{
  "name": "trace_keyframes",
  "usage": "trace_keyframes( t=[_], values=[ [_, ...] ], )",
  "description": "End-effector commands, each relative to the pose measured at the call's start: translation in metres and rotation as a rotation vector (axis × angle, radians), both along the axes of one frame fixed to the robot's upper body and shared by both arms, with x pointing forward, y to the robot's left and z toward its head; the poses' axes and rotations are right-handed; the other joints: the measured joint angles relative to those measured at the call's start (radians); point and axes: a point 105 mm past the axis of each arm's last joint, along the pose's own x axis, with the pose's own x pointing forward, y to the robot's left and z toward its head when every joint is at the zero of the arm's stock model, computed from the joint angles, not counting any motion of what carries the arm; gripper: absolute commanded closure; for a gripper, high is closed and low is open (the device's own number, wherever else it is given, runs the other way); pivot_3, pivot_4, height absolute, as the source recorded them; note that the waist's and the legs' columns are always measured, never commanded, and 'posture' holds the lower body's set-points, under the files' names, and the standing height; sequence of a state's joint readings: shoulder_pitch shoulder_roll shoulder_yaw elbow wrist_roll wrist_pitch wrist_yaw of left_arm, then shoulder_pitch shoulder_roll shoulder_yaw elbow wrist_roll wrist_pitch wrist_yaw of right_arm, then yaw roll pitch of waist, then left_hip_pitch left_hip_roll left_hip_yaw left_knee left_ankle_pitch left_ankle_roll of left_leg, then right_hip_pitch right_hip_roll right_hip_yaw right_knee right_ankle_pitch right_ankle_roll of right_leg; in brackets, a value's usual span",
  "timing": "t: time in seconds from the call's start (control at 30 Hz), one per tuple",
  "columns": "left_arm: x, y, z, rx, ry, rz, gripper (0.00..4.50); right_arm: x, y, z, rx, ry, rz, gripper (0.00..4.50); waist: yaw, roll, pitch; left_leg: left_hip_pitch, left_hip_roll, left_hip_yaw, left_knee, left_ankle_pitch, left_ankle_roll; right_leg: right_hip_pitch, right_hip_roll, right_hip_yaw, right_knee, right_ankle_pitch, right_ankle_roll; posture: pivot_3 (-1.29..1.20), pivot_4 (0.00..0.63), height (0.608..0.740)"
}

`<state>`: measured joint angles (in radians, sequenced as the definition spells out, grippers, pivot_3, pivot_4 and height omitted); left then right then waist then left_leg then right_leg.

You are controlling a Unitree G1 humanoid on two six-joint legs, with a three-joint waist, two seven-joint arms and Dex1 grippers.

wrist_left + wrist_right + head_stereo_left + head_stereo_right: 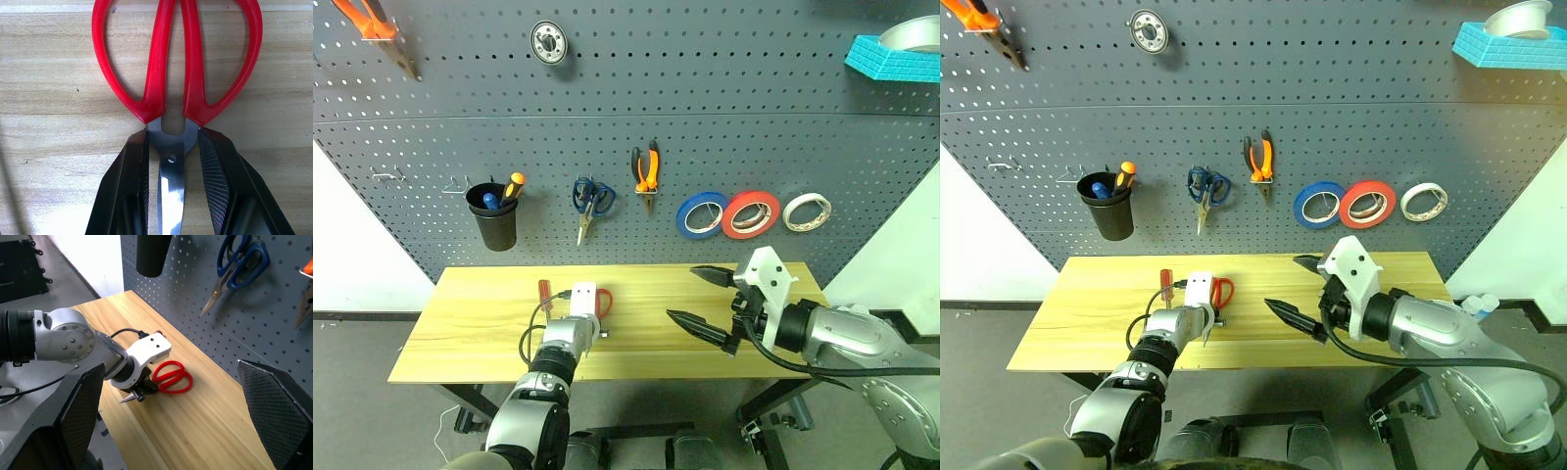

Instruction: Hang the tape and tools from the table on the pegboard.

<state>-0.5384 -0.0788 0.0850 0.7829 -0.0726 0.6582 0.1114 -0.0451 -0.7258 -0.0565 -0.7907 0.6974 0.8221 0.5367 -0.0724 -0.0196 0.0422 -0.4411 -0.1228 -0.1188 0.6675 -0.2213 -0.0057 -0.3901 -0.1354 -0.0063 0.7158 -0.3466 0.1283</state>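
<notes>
- Red-handled steel scissors (176, 98): flat on the light yellowish wood-grain table (470, 323), near its middle, loops pointing toward the dark grey perforated pegboard (705, 117), blades shut.
- Left gripper (171, 166): black ribbed fingers (212, 176) closed in on the blade shank at the pivot, just below the handles; pads at or very near the steel, so clamped on the scissors or all but.
- Slim screwdriver with translucent red handle (545, 292): on the table just beside the left wrist, untouched.
- Right gripper (700, 299): raised above the table's right half, fingers spread wide, holding nothing.
- Already hanging: red tape roll (751, 214), orange-and-black pliers (647, 171).
- Advice for this step: squeeze firmly across the pivot before lifting; lift straight up, keeping the loops free and foremost to slip over a bare hook.
</notes>
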Motion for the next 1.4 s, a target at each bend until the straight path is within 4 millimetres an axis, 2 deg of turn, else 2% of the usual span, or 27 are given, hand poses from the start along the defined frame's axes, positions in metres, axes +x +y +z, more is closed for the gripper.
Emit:
trace_keyframes(
  t=[0.03,0.33,0.9,1.07,1.4],
  values=[
    [0.006,-0.002,0.008,0.017,-0.05,-0.036,3.39,0.002,0.003,0.01,0.007,-0.058,0.013,0.0,0.0,0.0,0.0,0.0,0.0,0.0,0.0,0.0,0.0,0.0,0.0,0.0,0.0,0.0,0.0,-0.21,0.0,0.68],
    [0.0,-0.002,0.013,0.071,-0.128,-0.121,3.39,0.005,0.003,0.01,0.001,-0.067,0.022,0.0,-0.001,0.0,0.0,0.0,0.0,0.0,0.0,0.0,0.0,0.0,0.0,0.0,0.0,0.0,0.0,-0.21,0.0,0.68],
    [-0.005,-0.01,0.043,0.161,-0.334,-0.313,3.39,0.012,-0.011,0.015,-0.036,-0.106,0.028,0.0,0.001,0.0,0.0,-0.001,0.0,0.0,0.0,-0.001,0.0,0.0,0.0,0.0,-0.001,0.0,0.0,-0.2,0.0,0.68],
    [-0.009,-0.022,0.059,0.189,-0.435,-0.41,3.39,0.017,-0.011,0.017,-0.037,-0.123,0.03,0.0,0.002,0.0,0.0,-0.001,0.0,0.0,0.0,-0.001,0.0,-0.001,-0.001,0.0,-0.001,0.0,0.0,-0.19,0.0,0.68],
    [-0.006,-0.045,0.102,0.214,-0.719,-0.559,3.39,0.024,-0.015,0.021,-0.048,-0.151,0.029,0.0,0.002,0.0,0.0,-0.001,0.0,0.0,0.0,-0.001,0.0,-0.001,-0.001,0.0,-0.002,0.0,0.0,-0.18,0.0,0.68]
  ],
)
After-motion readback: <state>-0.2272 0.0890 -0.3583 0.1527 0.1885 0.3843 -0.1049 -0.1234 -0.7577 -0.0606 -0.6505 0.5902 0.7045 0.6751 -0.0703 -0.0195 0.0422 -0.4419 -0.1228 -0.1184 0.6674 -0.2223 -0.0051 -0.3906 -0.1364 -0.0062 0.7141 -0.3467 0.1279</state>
